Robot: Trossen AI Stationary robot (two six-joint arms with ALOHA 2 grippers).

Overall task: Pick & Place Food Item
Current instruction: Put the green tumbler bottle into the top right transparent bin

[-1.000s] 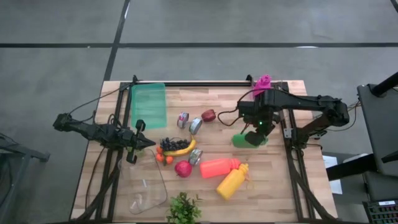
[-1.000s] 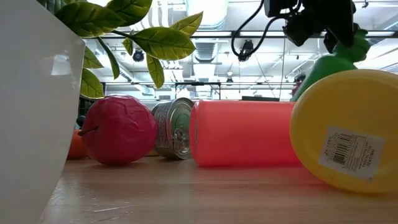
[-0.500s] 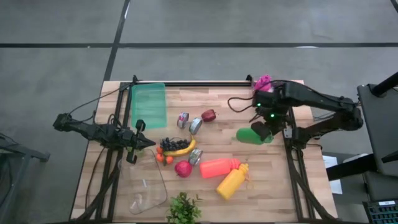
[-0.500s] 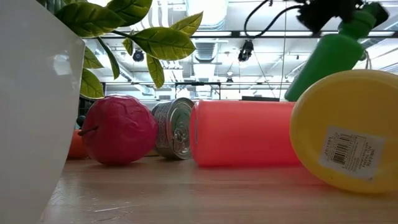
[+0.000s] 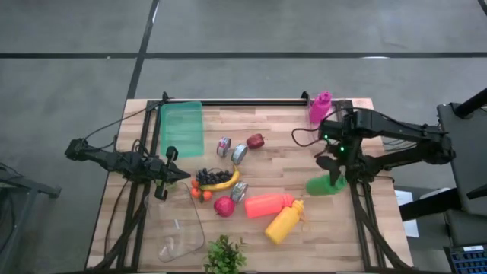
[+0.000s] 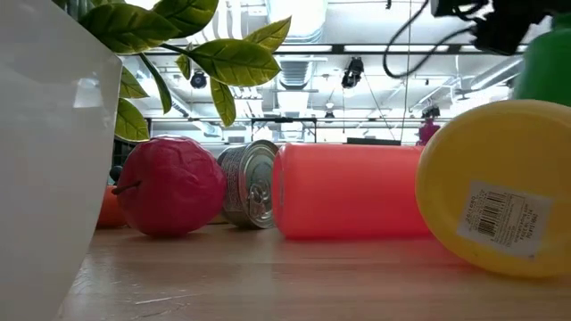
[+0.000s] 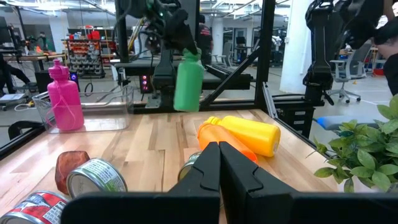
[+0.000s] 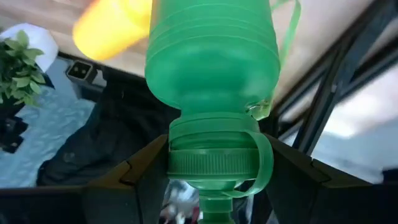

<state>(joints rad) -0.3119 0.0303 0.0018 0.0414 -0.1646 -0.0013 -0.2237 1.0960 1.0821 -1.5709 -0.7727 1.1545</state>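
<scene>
Green bottle (image 8: 211,93) neck between right gripper (image 8: 208,171) jaws, aloft.

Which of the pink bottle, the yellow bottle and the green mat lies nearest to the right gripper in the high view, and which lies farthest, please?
From the right gripper, shut on the green bottle:
1. Yellow bottle, toward the front edge; the pink bottle is only slightly farther.
2. Pink bottle, at the table's back edge.
3. Green mat, far across on the left side.

My dark right gripper (image 5: 333,169) holds a plain green plastic bottle (image 5: 323,185). At centre frame lie a coral-pink cylindrical bottle (image 5: 268,204) and a yellow squeeze bottle (image 5: 284,221); upper right, a magenta bottle (image 5: 319,107); upper left, a translucent green tray (image 5: 182,128).
</scene>
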